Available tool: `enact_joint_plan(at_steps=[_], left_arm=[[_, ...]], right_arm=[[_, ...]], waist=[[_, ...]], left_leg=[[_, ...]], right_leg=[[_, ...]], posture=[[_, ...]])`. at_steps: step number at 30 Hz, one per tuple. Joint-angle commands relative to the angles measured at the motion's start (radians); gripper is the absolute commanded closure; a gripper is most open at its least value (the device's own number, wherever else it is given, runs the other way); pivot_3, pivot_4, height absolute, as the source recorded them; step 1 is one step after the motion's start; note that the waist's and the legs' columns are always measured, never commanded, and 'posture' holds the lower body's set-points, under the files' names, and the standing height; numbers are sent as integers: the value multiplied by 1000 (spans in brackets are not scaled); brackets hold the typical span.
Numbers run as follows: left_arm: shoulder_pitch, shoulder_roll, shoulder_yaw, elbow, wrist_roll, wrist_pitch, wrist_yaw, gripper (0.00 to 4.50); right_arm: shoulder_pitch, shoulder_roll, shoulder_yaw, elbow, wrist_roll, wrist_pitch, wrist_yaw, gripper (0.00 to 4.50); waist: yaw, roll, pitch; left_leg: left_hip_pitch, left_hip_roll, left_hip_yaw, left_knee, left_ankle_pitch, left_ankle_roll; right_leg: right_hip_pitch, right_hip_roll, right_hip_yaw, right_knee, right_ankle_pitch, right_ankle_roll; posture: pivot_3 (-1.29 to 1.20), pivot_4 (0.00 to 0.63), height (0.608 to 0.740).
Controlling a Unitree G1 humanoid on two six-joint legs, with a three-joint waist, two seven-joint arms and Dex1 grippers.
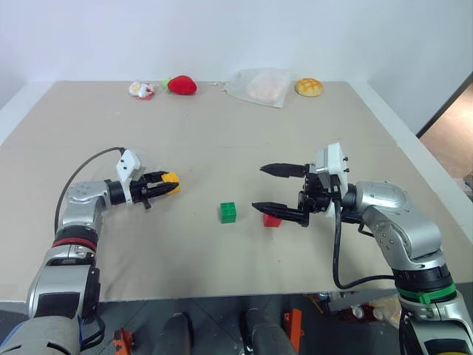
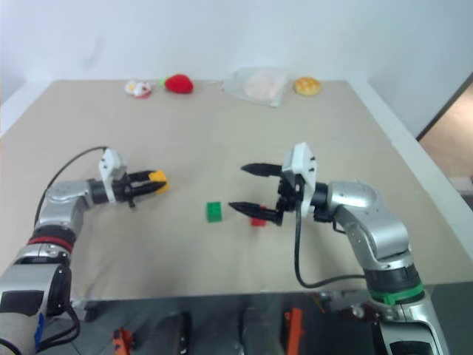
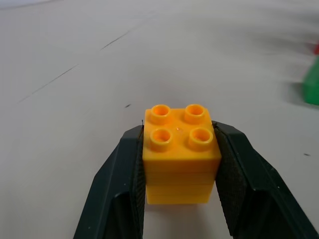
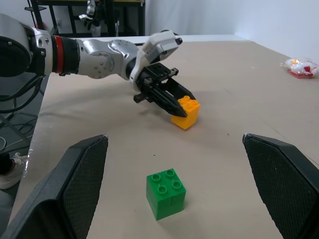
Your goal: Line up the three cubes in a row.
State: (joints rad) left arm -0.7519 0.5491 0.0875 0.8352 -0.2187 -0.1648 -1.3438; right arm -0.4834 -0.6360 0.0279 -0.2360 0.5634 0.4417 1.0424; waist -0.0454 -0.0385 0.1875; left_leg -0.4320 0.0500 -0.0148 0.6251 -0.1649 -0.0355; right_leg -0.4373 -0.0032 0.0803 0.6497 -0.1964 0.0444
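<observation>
Cubes, three: yellow-orange cube (image 3: 181, 154) clamped in our left gripper (image 1: 164, 183), left of green cube (image 1: 228, 212); red cube (image 1: 271, 220) just right, beneath our spread, empty right gripper (image 1: 270, 188), awaiting alignment.

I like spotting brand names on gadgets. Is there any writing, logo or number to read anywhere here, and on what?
None can be read.
Yellow cube, green cube, red cube: plain studs, no lettering shows.
Left gripper and right gripper: no marks show.
Small packet at the table's far edge: red and white printing, too small to read.
</observation>
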Motion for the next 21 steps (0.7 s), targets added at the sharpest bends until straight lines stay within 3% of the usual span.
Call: enact_joint_plan(at_steps=[1,4,8,21], left_arm=[[58,40,-8,-220,-76,102,-88,3179],[163,77,-33,-381,-104,157,-148,3179],[228,85,-65,-401,-81,118,-162,3179],[103,-36,-65,-240,-87,60,-71,3179]], right_arm=[[-22,-10,-26,-8,4,-11,8,0],[-21,-18,-32,0,4,-12,15,0],[-19,-24,-32,9,0,-14,18,0],[-17,-38,-46,-11,14,5,9,0]], waist=[[-1,0,0],[-4,0,0],[-3,0,0],[2,0,0]], left_leg=[[0,0,0,0,0,0],[1,0,0,-1,0,0],[2,1,0,-1,0,0],[0,1,1,2,1,1]], right_leg=[[0,0,0,0,0,0],[0,0,0,1,0,-1],[0,1,0,1,-1,-1],[0,0,0,1,0,-1]], posture=[[0,150,739],[0,150,739],[0,150,739],[0,150,739]])
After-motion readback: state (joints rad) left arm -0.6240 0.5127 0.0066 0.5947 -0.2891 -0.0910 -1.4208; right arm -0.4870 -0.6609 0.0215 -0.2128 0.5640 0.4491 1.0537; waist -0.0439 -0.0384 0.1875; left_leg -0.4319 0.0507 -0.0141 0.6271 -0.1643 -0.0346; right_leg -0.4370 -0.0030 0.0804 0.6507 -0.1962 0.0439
